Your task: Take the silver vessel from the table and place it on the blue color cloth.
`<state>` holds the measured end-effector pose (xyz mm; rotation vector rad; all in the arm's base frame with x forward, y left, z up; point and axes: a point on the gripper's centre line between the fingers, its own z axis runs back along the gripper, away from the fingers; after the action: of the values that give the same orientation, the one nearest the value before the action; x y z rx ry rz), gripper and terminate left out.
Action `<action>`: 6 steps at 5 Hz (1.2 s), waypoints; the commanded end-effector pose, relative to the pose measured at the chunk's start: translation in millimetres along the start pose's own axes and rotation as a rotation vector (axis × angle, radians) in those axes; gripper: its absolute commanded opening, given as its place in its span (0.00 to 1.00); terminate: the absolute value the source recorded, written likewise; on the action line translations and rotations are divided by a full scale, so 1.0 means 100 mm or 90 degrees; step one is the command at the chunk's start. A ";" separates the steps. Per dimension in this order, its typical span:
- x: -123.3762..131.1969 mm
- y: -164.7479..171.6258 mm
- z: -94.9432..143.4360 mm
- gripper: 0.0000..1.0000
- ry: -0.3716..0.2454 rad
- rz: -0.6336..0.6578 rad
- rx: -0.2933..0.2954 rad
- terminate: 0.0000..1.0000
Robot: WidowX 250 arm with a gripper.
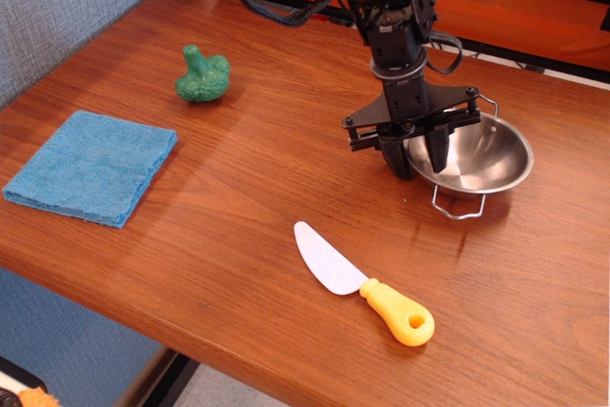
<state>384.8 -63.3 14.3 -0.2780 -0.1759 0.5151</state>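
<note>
The gripper (416, 156) pinches the left rim of the silver vessel (477, 156), jaws partly closed; nothing else in the vessel, which sits on the counter (238, 216).

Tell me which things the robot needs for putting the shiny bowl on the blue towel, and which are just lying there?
Needed: the silver vessel, the blue color cloth, and the gripper, its fingers straddling the vessel's left rim.

Just lying there: the green toy broccoli and the yellow-handled toy knife, both on the table.
</note>
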 end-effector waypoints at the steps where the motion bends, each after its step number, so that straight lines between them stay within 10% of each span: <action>1: 0.10 0.01 0.21 0.00 -0.029 0.031 -0.050 0.00; 3: 0.07 0.29 0.62 0.00 -0.073 0.057 -0.084 0.00; 6: -0.28 1.48 1.07 0.00 -0.088 0.290 -0.002 0.00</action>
<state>265.2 72.5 51.7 -0.2803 -0.1973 1.0044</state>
